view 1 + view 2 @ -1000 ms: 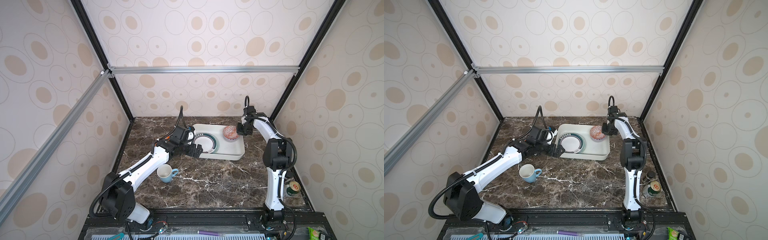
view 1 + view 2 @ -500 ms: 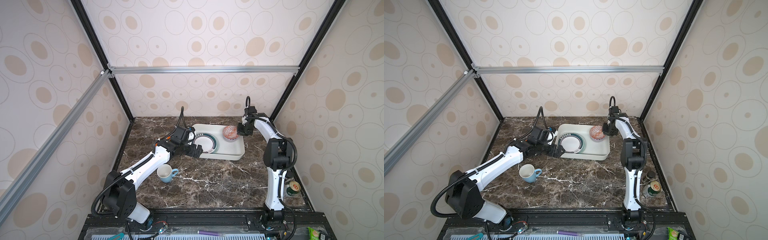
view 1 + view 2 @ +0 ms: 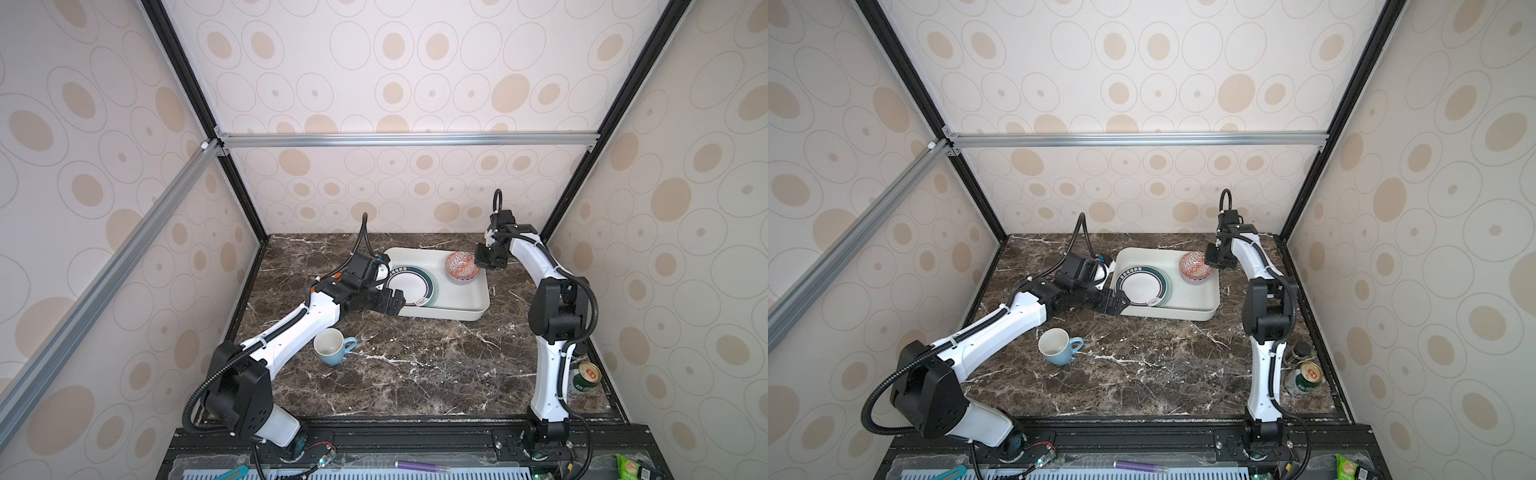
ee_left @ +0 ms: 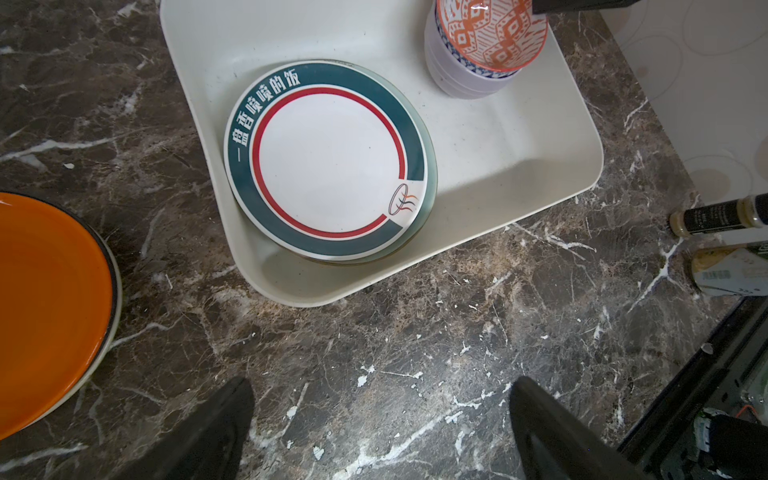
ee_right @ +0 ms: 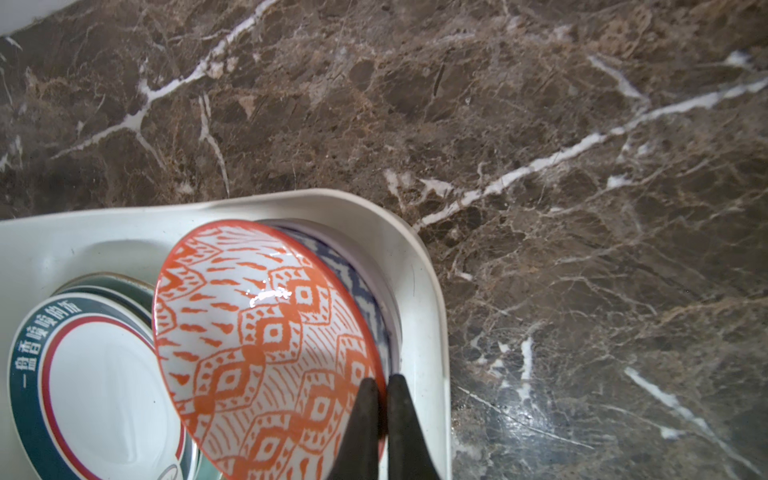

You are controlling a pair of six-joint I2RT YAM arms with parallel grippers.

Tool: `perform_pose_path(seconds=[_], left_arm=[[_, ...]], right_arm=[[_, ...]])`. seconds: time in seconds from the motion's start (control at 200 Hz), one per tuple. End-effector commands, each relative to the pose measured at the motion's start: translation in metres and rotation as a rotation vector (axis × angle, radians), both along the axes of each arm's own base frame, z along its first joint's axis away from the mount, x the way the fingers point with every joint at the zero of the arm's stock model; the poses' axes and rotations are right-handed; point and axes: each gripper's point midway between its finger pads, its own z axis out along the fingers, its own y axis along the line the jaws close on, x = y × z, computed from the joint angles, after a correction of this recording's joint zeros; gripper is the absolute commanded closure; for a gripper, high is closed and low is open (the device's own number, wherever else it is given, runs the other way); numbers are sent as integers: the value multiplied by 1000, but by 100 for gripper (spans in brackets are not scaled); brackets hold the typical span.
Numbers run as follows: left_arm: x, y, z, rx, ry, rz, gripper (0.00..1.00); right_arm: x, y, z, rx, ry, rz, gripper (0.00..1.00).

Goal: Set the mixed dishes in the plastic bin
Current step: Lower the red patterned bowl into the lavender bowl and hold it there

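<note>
The left arm (image 3: pixel 299 328) reaches low across the table, and the left gripper (image 4: pixel 382 386) hangs just outside the near left corner of the bin with its two black fingers (image 4: pixel 224 428) spread wide and nothing between them. The right arm (image 3: pixel 536 257) bends over from the far right side, and the right gripper (image 5: pixel 382 380) points down into the bin with its fingers (image 5: pixel 368 399) pinched tight on the rim of the red-white patterned bowl (image 5: pixel 266 340). Everything sits on a brown marble table (image 3: pixel 415 365) with white cracks in it. The walls (image 3: pixel 415 83) are cream with tan ovals, and shiny metal bars (image 3: pixel 407 139) run along them. A green can (image 3: pixel 586 376) stands by the foot of the right arm, well away from the bin. The white plastic bin (image 3: pixel 453 316) is shallow with round corners and lies near the back of the table. The red-white patterned bowl has orange-red diamonds inside and a blue pattern outside. It leans to one side inside a plain lilac bowl (image 4: pixel 457 79), in the far right corner of the bin. In the left part of the bin lies a small stack of plates, and the top one is a white plate (image 4: pixel 328 166) with a dark teal band, a thin red ring and white letters. A round blue mug (image 3: pixel 332 347), white inside, stands upright on the table beside the left arm, outside the bin. An orange plate (image 4: pixel 45 299) with a dark edge lies on the table too, seen best in the left wrist view.
</note>
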Motion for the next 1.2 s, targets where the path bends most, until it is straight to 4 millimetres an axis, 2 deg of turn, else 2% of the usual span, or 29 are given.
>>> perform_pose_path(seconds=[0.0, 0.65, 0.87, 0.985, 1.06, 1.195], left_arm=[[1, -3, 13, -15, -22, -4, 4], [0, -3, 8, -3, -12, -12, 5], [-1, -2, 9, -1, -13, -12, 5], [-2, 2, 13, 0, -24, -1, 4], [-4, 6, 18, 3, -39, 11, 3], [-10, 24, 21, 43, -59, 63, 2]], right_arm=[[-4, 1, 5, 22, 4, -4, 96], [-5, 5, -23, 41, 87, -3, 96], [-6, 7, -26, 55, 103, 6, 94], [-10, 8, -14, 63, 79, 13, 84], [-12, 10, 3, 70, 26, 23, 72], [-21, 13, 39, 74, -60, 52, 60]])
